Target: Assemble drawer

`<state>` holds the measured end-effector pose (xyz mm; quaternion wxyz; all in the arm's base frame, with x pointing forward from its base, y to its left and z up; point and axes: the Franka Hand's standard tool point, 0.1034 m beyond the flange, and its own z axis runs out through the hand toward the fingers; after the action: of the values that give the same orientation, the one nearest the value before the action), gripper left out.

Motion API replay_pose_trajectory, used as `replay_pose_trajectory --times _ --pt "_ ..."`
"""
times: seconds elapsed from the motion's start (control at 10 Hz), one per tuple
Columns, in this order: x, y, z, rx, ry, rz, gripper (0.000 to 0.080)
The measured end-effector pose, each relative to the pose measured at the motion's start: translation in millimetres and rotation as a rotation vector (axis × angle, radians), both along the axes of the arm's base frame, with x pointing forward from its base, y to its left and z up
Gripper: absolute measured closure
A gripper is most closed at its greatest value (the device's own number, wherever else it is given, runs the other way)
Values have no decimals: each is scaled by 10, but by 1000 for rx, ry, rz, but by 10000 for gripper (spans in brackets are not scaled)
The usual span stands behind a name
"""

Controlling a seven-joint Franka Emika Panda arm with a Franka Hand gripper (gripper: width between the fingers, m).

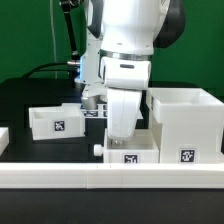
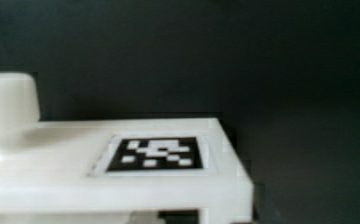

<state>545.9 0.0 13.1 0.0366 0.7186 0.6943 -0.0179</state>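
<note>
Exterior view shows the gripper (image 1: 122,138) down low over a squat white piece (image 1: 133,155) at the front of the black table (image 1: 30,95), just behind the white front rail (image 1: 60,178). Its fingers are mostly hidden by the wrist housing, so I cannot tell whether they are spread or closed on anything. A small open drawer tray (image 1: 55,120) sits well apart on the exterior view's left. The tall open-topped housing (image 1: 185,120) stands just beside the squat piece on the exterior view's right.

The step in hand appears to be bringing the squat piece to the housing. A good grasp would hold it squarely, clear of the small knob (image 1: 97,150), and keep it level — a tilted part would likely jam at the housing.

Every part looks like hard matte white plastic, boxy and square-edged, with printed black-and-white tags. In the wrist view the tag (image 2: 159,153) lies on a flat face beside a rounded white post (image 2: 3,105) (too blurred to identify).
</note>
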Motion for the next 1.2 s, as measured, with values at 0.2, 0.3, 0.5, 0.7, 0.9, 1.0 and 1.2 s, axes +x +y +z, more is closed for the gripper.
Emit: replay_pose_trajectory --times 0.2,0.3,0.5,0.7,0.9,1.0,1.2 --pt "-5 8 10 -4 4 -10 757" --pt "-6 11 21 -7 17 -21 757" --pt "-5 -9 33 -15 43 -27 757" --pt "-14 -13 26 -15 45 -28 757" --pt "-16 -17 23 -15 46 -29 757" --pt "-15 -12 19 -16 45 -23 757" --pt "0 9 18 -23 39 17 757"
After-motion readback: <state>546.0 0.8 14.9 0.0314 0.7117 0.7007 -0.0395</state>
